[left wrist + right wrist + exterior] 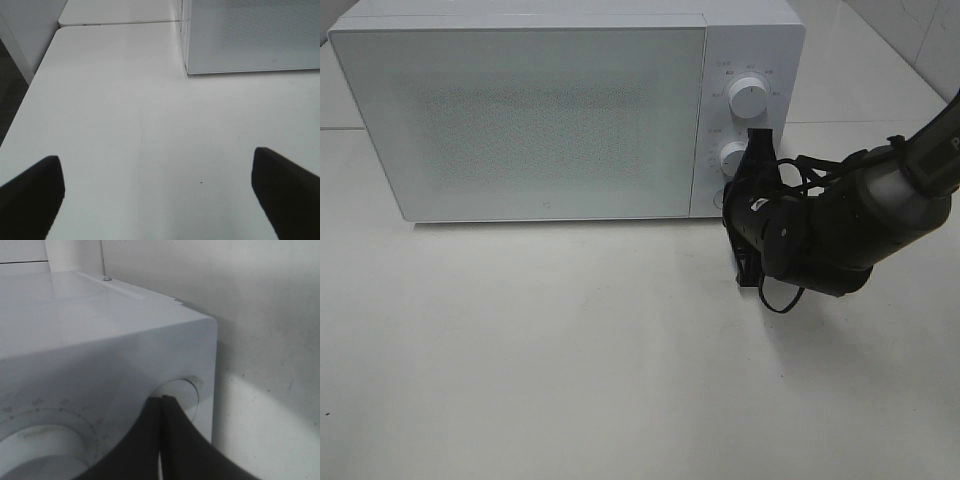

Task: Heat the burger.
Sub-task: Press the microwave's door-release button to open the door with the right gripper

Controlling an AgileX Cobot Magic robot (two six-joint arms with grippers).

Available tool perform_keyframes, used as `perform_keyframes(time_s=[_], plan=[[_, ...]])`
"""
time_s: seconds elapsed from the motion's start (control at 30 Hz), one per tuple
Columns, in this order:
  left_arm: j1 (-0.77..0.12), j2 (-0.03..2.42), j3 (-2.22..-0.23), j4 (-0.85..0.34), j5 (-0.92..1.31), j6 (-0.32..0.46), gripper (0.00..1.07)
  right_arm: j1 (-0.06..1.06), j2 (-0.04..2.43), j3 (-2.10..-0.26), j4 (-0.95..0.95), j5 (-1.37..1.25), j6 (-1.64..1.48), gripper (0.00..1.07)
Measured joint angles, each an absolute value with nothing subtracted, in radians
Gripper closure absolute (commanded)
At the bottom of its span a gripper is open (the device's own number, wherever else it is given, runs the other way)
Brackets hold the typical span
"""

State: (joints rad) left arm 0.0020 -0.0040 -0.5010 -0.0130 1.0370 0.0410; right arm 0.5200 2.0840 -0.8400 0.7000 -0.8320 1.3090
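Observation:
The burger is hidden from every view. A white microwave (520,110) stands at the back of the table with its door closed. My right gripper (732,198) is shut, and its joined fingertips (162,399) rest against the round button (186,392) at the bottom of the microwave's control panel, below the lower dial (733,155). My left gripper (157,195) is open with nothing between its dark fingers (30,195). It hovers over bare table in front of the microwave's left corner (187,70) and is outside the exterior high view.
An upper dial (750,92) sits above the lower one on the panel. The white table (570,350) stretches in front of the microwave. In the left wrist view, the table edge (30,85) drops off to a dark floor.

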Motion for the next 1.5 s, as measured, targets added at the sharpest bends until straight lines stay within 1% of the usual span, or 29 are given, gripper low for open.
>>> perform_keyframes(time_s=[0.63,1.03,1.5], plan=[[0.002,-0.004,-0.501,-0.013,1.037,0.041,0.12,0.505,2.125,-0.867,0.696,-0.833,1.316,1.07],[0.002,-0.004,-0.501,-0.013,1.037,0.041,0.12,0.520,2.165,-0.930,0.721,-0.852,1.317,1.07],[0.002,-0.004,-0.501,-0.013,1.037,0.041,0.12,0.525,2.170,-0.940,0.743,-0.850,1.308,1.07]])
